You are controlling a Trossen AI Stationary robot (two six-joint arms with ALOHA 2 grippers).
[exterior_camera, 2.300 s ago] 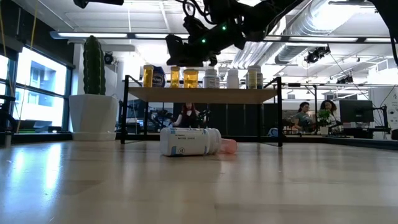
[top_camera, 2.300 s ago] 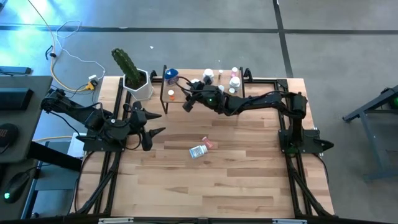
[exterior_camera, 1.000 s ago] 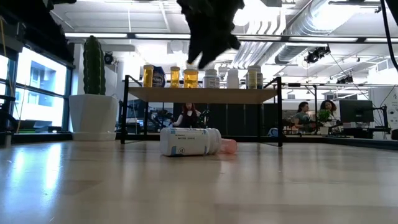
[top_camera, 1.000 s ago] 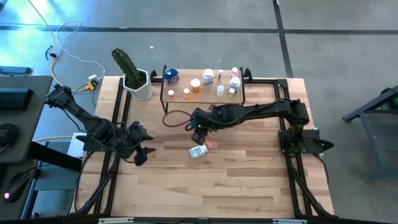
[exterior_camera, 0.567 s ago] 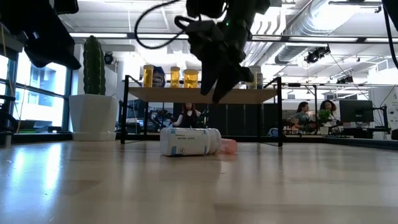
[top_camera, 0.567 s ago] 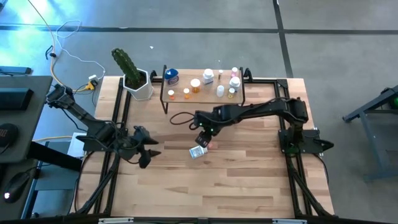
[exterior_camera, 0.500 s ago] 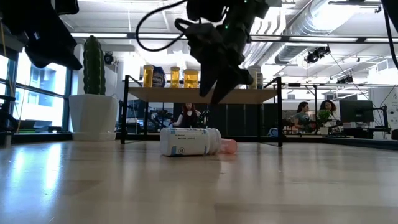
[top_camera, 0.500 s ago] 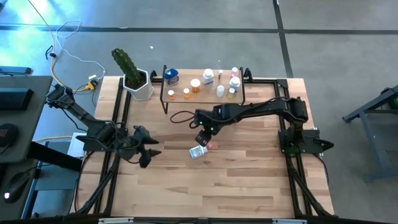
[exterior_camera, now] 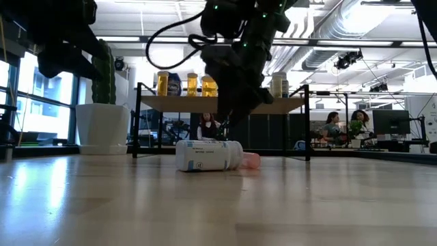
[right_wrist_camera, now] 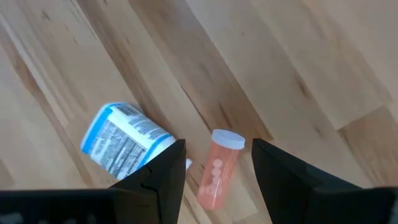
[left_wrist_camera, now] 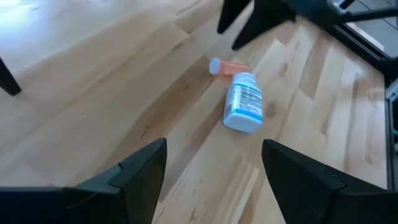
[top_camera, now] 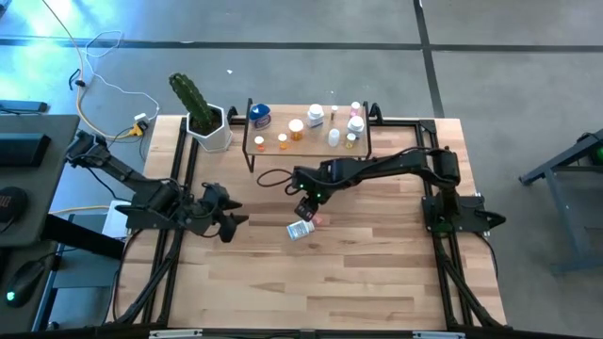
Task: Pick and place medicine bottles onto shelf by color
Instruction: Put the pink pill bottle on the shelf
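Two medicine bottles lie on their sides on the table's middle: a white one with a blue label [top_camera: 300, 230] [right_wrist_camera: 124, 140] and, beside it, a small pink vial [top_camera: 317, 219] [right_wrist_camera: 217, 168]. My right gripper [top_camera: 306, 209] [right_wrist_camera: 214, 180] hangs open just above them, fingers pointing steeply down, one on either side of the pink vial without touching it. My left gripper [top_camera: 231, 225] [left_wrist_camera: 214, 180] stands open over the table's left part, facing the two bottles [left_wrist_camera: 244, 102]. The shelf [top_camera: 306, 143] [exterior_camera: 222, 104] at the far edge carries several bottles.
A green cactus in a white pot [top_camera: 200, 111] stands left of the shelf at the far edge. Bare wood lies between my left gripper and the two lying bottles, and over the table's whole near half [top_camera: 320, 282].
My right gripper has come down from shelf height toward the table's near edge and now hangs just over the pink vial, tipped more steeply down. My left gripper has rolled and come down closer to the table. The bottles have not moved.
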